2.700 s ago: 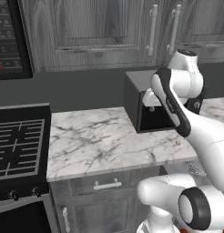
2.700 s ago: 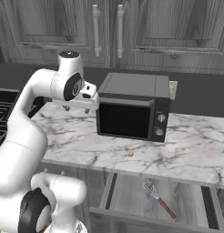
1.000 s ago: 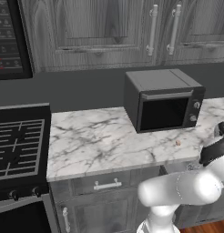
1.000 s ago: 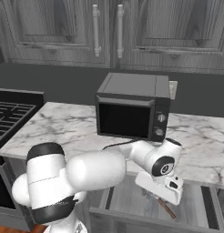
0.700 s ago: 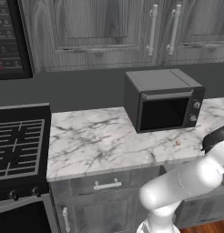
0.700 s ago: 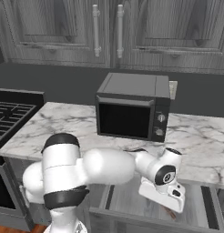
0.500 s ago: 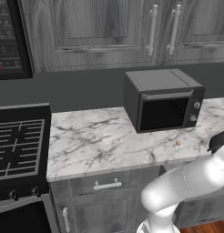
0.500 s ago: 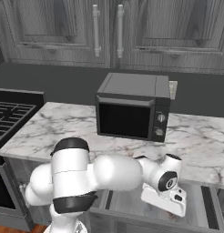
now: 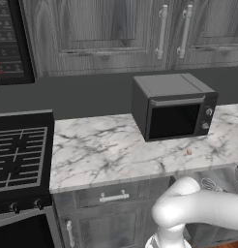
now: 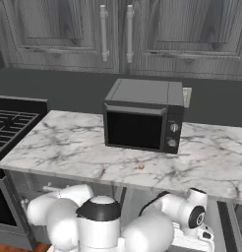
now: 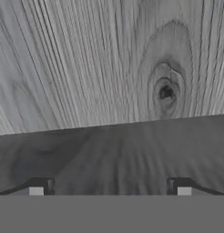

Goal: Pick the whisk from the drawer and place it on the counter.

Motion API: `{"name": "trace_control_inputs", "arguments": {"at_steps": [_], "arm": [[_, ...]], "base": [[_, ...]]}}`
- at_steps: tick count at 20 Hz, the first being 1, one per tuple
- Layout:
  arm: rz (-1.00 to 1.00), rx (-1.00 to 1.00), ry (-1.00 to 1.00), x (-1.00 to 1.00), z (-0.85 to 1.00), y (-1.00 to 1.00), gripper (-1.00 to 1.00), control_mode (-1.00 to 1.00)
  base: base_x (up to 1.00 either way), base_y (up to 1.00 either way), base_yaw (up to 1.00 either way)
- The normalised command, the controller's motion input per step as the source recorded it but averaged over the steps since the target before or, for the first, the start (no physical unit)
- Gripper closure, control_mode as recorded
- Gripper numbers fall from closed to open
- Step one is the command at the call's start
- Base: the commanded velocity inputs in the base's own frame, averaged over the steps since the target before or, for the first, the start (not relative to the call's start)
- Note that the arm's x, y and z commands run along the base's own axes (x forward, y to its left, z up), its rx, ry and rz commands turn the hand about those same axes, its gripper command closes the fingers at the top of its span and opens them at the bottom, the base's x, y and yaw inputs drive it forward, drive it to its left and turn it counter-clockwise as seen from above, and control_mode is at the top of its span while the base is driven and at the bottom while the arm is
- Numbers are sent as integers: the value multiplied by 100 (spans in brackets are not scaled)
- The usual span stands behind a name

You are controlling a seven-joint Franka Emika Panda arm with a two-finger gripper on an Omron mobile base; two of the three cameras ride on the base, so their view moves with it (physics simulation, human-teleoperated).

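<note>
The whisk's silver wire head (image 9: 210, 184) peeks out of the open drawer (image 9: 222, 180) under the counter's (image 9: 116, 155) right end; its handle is hidden. My arm bends down below the counter edge, and the hand (image 10: 197, 216) hangs low over the drawer, covering the whisk in the right base view. In the hand view my gripper (image 11: 109, 187) is open, its fingertips (image 11: 38, 186) spread wide with nothing between them. They face a grey wood-grain surface (image 11: 114, 63) very close ahead.
A dark microwave (image 9: 173, 104) stands on the counter's right half, with a tiny orange-brown speck (image 9: 189, 151) in front of it. A black stove (image 9: 19, 155) lies to the left. Wall cabinets (image 9: 140, 34) hang above.
The arm has swung from beside the microwave down below the counter's right end. Over the last half second the hand has sunk lower toward the drawer.
</note>
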Motion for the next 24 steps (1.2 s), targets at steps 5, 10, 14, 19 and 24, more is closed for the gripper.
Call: {"name": "trace_control_inputs", "arguments": {"at_steps": [5,10,14,19,24], "arm": [[15,3,4,-100,-16,-29,-100,-100],[20,17,-13,-26,89,-26,-100,-100],[30,17,-20,51,100,-12,-100,-100],[29,11,-8,67,72,13,-100,-100],[17,21,-11,54,0,35,-100,-100]], "base": [[0,0,0],[0,0,0],[0,0,0],[0,0,0],[0,0,0]]}}
